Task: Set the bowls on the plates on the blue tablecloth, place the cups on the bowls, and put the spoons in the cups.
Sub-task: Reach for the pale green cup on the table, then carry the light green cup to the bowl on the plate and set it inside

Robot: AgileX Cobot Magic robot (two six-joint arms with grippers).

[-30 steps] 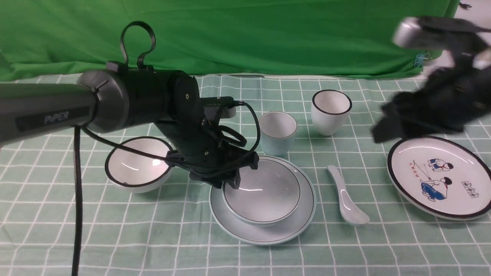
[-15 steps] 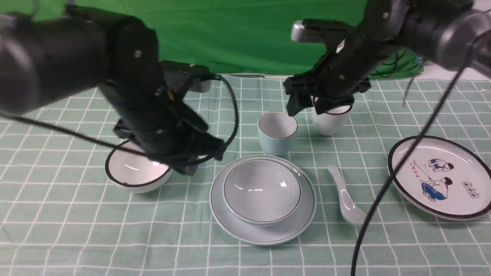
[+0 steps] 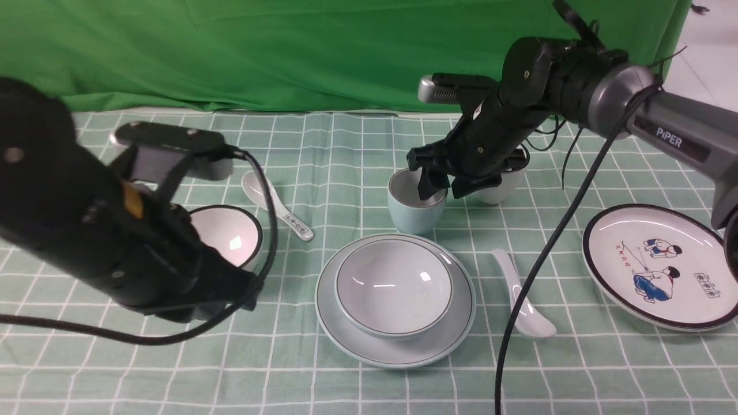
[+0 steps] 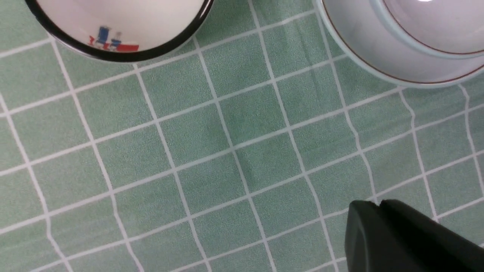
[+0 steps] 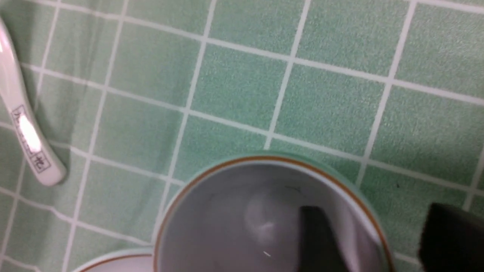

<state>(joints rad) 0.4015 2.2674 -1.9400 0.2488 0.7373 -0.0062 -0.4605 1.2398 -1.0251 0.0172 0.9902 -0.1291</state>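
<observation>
Two arms reached over the blue tablecloth (image 3: 346, 144), which lay in front of a plain green backdrop (image 3: 288, 52). Near the middle of the cloth the pale blue bowl (image 3: 394, 285) sat in the pale blue plate (image 3: 461, 314). At 12 o'clock from that plate, just beside its rim, the pale blue cup (image 3: 412, 213) stood upright. The right pincer (image 3: 447, 185) hung at this cup with its jaws spread. In the right wrist view one dark finger (image 5: 317, 241) was down inside the cup and the other outside its wall, so the rim ran between them; whether either touched the ceramic I could not tell. The white cup (image 3: 507, 181) stood at about 1 o'clock from the blue plate, partly hidden behind that pincer. The plain spoon (image 3: 522, 300) lay on the cloth at 3 o'clock, just beside the plate, and farther out the same way lay the white plate (image 3: 622, 230) with cartoon figures. At about 9 o'clock the white bowl (image 3: 230, 233) rested on the cloth, partly covered by the left arm, with the marked spoon (image 3: 277, 204) just beside it at its 1 o'clock. The left pincer (image 3: 233, 291) hovered over the cloth in front of the white bowl. Only one dark tip showed in the left wrist view, so whether it was spread or pressed together I could not tell.
</observation>
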